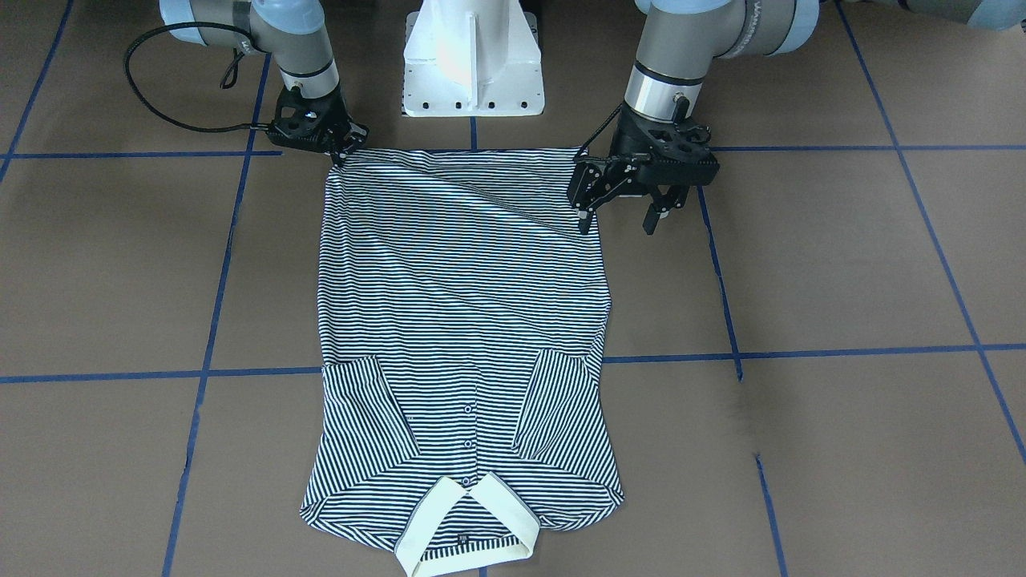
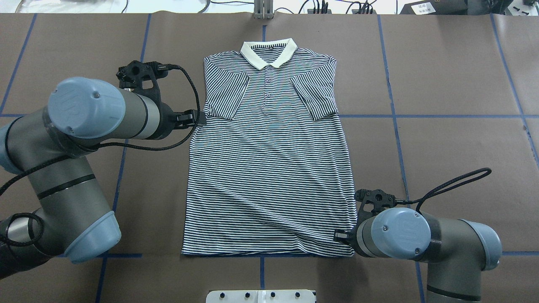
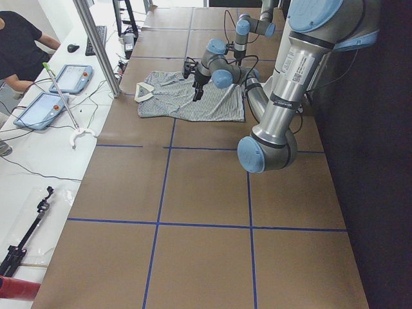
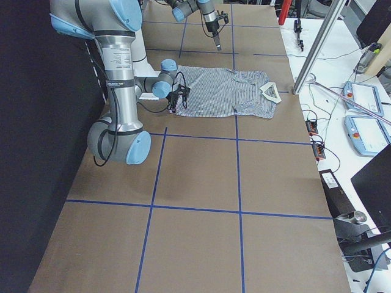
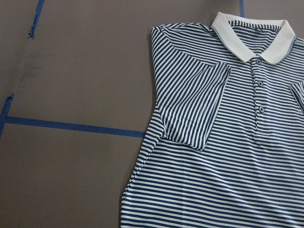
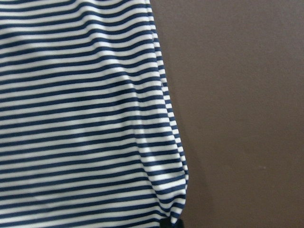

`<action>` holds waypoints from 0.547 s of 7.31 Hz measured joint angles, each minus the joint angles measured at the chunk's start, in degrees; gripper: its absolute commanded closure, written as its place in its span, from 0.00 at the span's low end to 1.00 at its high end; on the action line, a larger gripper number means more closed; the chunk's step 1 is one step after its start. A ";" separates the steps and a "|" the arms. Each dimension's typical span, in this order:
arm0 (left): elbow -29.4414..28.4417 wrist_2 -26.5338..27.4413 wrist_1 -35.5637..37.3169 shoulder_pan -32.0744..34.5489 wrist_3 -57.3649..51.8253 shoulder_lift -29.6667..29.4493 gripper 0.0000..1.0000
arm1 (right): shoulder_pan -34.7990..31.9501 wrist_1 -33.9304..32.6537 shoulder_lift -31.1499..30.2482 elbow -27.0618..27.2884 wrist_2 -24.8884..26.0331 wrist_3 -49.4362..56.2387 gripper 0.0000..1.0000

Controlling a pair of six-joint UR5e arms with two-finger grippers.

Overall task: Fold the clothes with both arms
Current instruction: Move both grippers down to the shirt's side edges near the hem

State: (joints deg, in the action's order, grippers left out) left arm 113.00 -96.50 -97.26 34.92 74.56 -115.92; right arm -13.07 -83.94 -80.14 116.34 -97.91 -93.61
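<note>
The striped polo shirt [image 1: 461,320] lies flat on the brown table with its cream collar [image 1: 465,529] away from me and both sleeves folded inward over the chest. It also shows in the overhead view [image 2: 269,168]. My right gripper [image 1: 341,152] is low at the hem's corner and shut on the fabric, with wrinkles running from there. The right wrist view shows the shirt's side edge [image 6: 161,142] bunching toward a black fingertip. My left gripper [image 1: 619,215] is open and empty. It hangs raised beside the shirt's other edge. The left wrist view looks down on the sleeve [image 5: 199,109].
The white pedestal base [image 1: 473,64] stands just behind the hem. Blue tape lines [image 1: 801,353] grid the brown table. A side table with tablets [image 3: 55,96] and a metal post [image 3: 96,45] lies beyond the collar end.
</note>
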 measured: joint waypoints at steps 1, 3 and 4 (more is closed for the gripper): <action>0.15 -0.11 0.12 -0.22 1.78 0.41 0.00 | 0.02 0.02 0.24 0.35 0.05 -0.38 1.00; 0.62 0.02 0.42 -5.41 14.02 1.85 0.00 | -0.22 0.25 0.48 2.47 0.06 -0.60 1.00; 0.84 1.38 1.35 -10.00 19.58 2.67 0.01 | -0.56 0.46 0.51 3.65 0.41 -0.54 1.00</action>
State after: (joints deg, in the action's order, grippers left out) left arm 113.85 -95.13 -95.91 24.93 94.14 -113.24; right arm -13.62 -83.48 -79.62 119.99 -97.50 -94.15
